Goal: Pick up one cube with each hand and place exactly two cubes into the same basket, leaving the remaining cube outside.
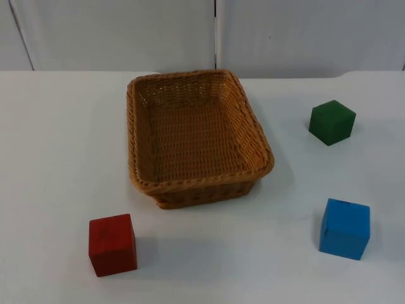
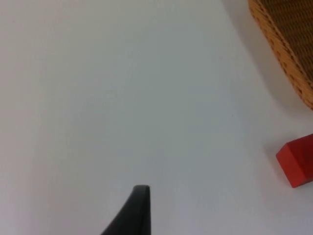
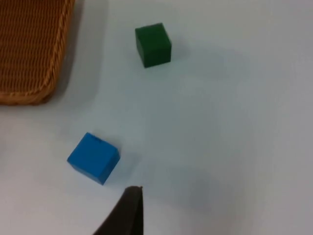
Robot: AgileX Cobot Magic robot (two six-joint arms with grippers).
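Nothing picked yet, all three cubes sit on the white table (image 1: 57,145) outside the basket (image 1: 140,147), which holds nothing. My left gripper (image 2: 134,210) hangs over bare table; I see one black fingertip and cannot tell if the jaws are apart or together. The red cube (image 2: 297,160) lies off to its side, well apart from the tip, with the basket's woven wall beyond it. My right gripper (image 3: 128,211) is the same story, one fingertip visible, jaw state unknown. The blue cube (image 3: 93,157) sits well below and ahead of that tip, slightly to one side, turned at an angle to my fingers; the green cube (image 3: 153,44) is farther ahead, well apart, and the basket corner is off to the side. Judging by look: cubes seem solid, painted, stiff, probably light, nothing fragile. Flat faces, sharp edges, so I'd pinch across two opposite side faces, mid-height, jaws square to the faces. Paint may be a bit slick; a corner grip would likely twist out. Blue needs a wrist turn to line up first. Red for left, blue for right looks most sensible, green stays out.
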